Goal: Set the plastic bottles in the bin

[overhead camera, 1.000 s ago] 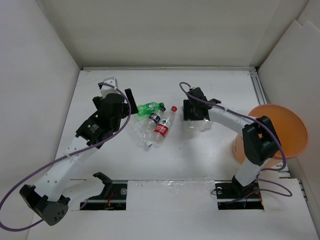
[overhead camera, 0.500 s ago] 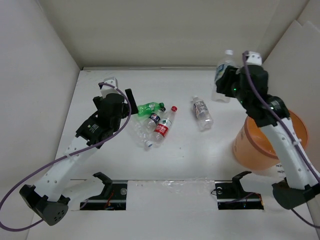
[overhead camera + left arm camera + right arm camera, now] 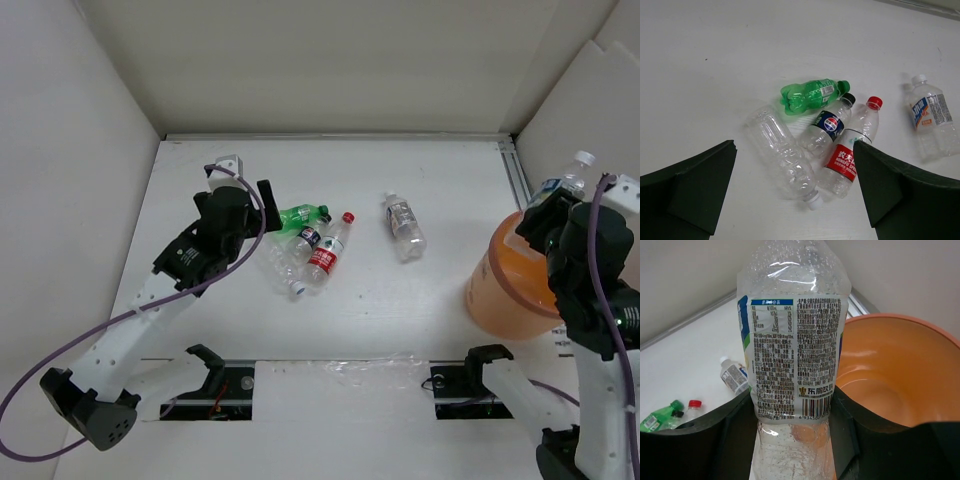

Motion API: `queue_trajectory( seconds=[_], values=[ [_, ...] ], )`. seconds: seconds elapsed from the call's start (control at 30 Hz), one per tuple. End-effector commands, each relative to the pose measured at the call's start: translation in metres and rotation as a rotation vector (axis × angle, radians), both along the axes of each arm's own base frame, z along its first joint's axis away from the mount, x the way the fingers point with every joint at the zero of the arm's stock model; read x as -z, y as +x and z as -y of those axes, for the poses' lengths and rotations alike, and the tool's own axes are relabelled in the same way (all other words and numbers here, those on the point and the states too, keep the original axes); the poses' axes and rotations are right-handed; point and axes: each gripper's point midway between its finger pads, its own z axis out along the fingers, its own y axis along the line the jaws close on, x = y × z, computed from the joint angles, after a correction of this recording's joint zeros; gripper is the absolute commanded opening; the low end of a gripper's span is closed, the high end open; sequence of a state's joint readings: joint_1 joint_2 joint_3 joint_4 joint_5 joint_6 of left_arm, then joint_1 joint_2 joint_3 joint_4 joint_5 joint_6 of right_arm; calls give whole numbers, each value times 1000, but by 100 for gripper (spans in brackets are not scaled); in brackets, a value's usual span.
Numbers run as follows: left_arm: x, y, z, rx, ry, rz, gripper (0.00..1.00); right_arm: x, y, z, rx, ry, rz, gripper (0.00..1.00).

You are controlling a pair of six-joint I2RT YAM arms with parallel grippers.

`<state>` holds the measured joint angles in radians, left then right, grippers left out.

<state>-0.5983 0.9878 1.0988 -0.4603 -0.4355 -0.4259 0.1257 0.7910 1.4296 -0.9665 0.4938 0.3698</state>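
Observation:
Several plastic bottles lie in a cluster at mid-table: a green one (image 3: 300, 215) (image 3: 812, 94), a dark-labelled one (image 3: 308, 238) (image 3: 829, 125), a red-labelled one (image 3: 327, 250) (image 3: 852, 155) and a clear one (image 3: 282, 268) (image 3: 785, 152). A pale-labelled bottle (image 3: 404, 227) (image 3: 932, 115) (image 3: 734, 375) lies apart to their right. My left gripper (image 3: 265, 195) (image 3: 795, 192) hangs open above the cluster, touching nothing. My right gripper (image 3: 552, 215) (image 3: 792, 440) is shut on a white-labelled clear bottle (image 3: 562, 185) (image 3: 792, 340), holding it raised over the orange bin (image 3: 500, 290) (image 3: 890, 370).
White walls enclose the table on the left, back and right. The bin stands at the table's right edge, beside a metal rail (image 3: 518, 175). Two black stands (image 3: 210, 360) (image 3: 480, 358) sit at the near edge.
The right arm has carried its bottle from the table up and rightward to above the bin. The left gripper has edged slightly toward the bottle cluster.

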Motion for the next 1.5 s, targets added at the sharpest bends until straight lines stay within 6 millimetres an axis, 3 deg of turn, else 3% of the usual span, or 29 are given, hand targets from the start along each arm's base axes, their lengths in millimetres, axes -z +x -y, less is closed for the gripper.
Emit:
queue_trajectory(
  seconds=[0.0, 0.03, 0.07, 0.13, 0.4, 0.53, 0.57, 0.73, 0.83, 1.07, 1.1, 1.23, 1.47],
  values=[
    [1, 3, 10, 48, -12, 4, 100, 6, -18, 11, 69, 20, 9, 7],
    [4, 4, 11, 48, -7, -4, 100, 12, -22, 11, 73, 30, 0, 17],
    [4, 3, 13, 58, -12, -7, 100, 12, -27, 13, 81, 29, 14, 34],
    [4, 3, 13, 59, -12, -7, 100, 19, -30, 16, 104, 29, -13, 100],
    [1, 2, 5, -5, -40, -6, 100, 11, -43, 38, 228, -17, -37, 100],
    [15, -2, 1, -85, -88, -76, 100, 0, -44, 37, 225, -10, -8, 100],
    [30, -6, -1, -107, -86, -127, 100, -4, -40, 34, 202, -11, -3, 100],
    [92, -17, 13, -145, -175, -282, 100, -21, -10, -15, -112, 20, 66, 100],
    [117, -20, 17, -194, -221, -332, 100, -19, 4, -36, -224, 41, 73, 100],
    [144, 1, 11, -325, -231, -295, 100, -2, 33, -85, -498, 63, 87, 100],
    [146, 5, 10, -335, -223, -287, 100, 9, 39, -91, -521, 71, 60, 100],
    [168, 20, 8, -401, -163, -301, 100, 27, 49, -109, -587, 84, 7, 100],
    [200, 37, -6, -499, -128, -351, 98, 30, 52, -136, -670, 88, 8, 100]
  ],
)
